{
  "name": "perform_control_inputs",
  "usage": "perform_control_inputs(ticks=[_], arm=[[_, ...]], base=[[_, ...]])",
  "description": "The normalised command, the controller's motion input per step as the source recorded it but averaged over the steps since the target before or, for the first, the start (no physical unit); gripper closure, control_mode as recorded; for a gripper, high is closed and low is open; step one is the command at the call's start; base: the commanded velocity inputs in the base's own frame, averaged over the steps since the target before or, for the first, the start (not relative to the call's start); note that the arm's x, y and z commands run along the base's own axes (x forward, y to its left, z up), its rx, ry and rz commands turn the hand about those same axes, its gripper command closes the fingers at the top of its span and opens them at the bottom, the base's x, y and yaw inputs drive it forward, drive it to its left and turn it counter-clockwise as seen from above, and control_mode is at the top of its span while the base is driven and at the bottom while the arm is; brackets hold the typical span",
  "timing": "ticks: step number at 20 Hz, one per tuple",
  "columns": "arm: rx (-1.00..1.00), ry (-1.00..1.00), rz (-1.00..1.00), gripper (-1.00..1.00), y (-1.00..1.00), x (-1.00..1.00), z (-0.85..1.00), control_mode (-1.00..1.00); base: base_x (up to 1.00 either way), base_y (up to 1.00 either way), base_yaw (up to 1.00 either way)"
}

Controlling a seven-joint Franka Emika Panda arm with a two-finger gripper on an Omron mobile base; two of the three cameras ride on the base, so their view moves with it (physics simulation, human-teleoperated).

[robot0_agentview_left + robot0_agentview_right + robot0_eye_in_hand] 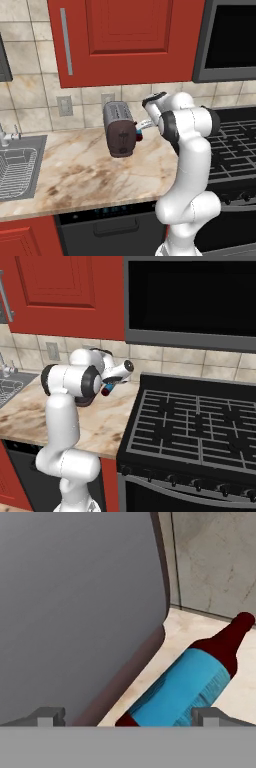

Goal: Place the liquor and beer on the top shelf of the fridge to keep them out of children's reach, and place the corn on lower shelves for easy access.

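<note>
- You have the beer (200, 682) right in front of the hand camera: a dark red-brown bottle with a long neck, lying on the marble counter (90, 170) beside the toaster (119, 129), its neck pointing toward the tiled wall (215, 562).
- Its label is a plain blue wrap around the body; you can read no writing or brand on it.
- From the left base view, a small bit of the bottle's blue and dark red shows just right of the toaster, behind the arm.
- The gripper (130, 714) has its fingers spread wide and released; the two tips stand on either side of the bottle's lower body, and you cannot tell whether they touch it.
- The sink (20, 167) at the counter's left end holds a wire rack.
- The stove (200, 426) sits right of the counter, its black grates bare.
</note>
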Motion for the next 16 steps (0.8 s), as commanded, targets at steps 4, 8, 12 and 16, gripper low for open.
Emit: perform_control_inputs(ticks=[4,8,12,16], arm=[[0.00,0.00,0.00,-1.00,0.11,0.21,-0.14,-1.00],[0.00,0.00,-0.04,-1.00,0.00,0.40,-0.23,-1.00],[0.00,0.00,-0.08,-1.00,0.00,0.48,-0.25,-1.00],[0.00,0.00,-0.08,-1.00,0.03,0.47,-0.21,-1.00]], base=[[0.00,0.00,0.00],[0.00,0.00,0.00],[0.00,0.00,0.00],[0.00,0.00,0.00]])
